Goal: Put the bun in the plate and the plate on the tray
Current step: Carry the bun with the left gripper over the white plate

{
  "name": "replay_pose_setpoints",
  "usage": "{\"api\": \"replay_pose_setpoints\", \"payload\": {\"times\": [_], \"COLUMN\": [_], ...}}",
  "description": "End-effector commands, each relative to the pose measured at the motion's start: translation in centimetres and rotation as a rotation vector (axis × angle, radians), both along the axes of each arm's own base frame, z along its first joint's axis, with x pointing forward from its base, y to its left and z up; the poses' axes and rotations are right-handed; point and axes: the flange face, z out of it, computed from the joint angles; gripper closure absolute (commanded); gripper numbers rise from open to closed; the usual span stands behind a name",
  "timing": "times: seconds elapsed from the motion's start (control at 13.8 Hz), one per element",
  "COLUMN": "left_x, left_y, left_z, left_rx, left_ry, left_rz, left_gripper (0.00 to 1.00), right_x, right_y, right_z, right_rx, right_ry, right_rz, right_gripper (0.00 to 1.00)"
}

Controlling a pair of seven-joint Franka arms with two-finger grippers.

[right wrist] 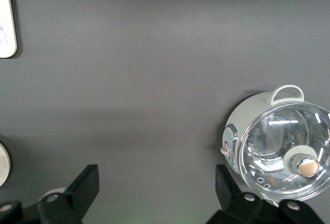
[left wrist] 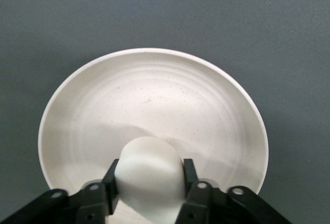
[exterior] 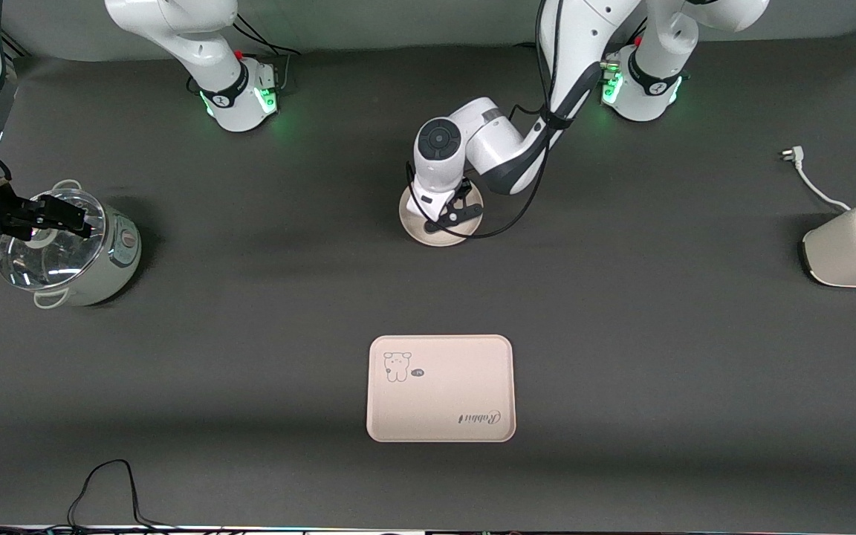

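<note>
Over the round cream plate (left wrist: 154, 105), left gripper (left wrist: 149, 182) is letting go of the off-white half-round bun (left wrist: 149, 170); an off-centre release could roll it off. Right gripper (right wrist: 154, 193), wide open and empty, waits above the counter (exterior: 250, 334) near the pale-green cooker (right wrist: 278, 146).

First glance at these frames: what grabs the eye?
The left end effector over the plate near mid-table, opening around the bun. Next, the bare tray, nearer the front camera than the plate. The right end effector hangs open over the glass-lidded cooker at the right arm's end.
</note>
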Motion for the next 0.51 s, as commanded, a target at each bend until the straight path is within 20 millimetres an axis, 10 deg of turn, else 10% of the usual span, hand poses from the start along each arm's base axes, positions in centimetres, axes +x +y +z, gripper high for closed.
{"api": "replay_pose_setpoints", "payload": {"times": [0.0,0.22,0.43], "left_x": [-0.1,0.9,5.0], "left_y": [0.2,0.6,5.2], "left_z": [0.7,2.5,10.9], "left_rx": [0.01,0.008,0.042], "left_ry": [-0.028,-0.04,-0.066], "left_rz": [0.021,0.032,0.072], "left_gripper": [0.0,0.0,0.0], "right_x": [-0.4,-0.6,-0.8], "right_y": [-0.1,-0.2,-0.9], "right_z": [0.6,1.1,1.4], "right_rx": [-0.016,-0.016,-0.017], "right_ry": [-0.006,-0.014,-0.02], "right_rz": [0.017,0.012,-0.001], "right_gripper": [0.0,0.0,0.0]}}
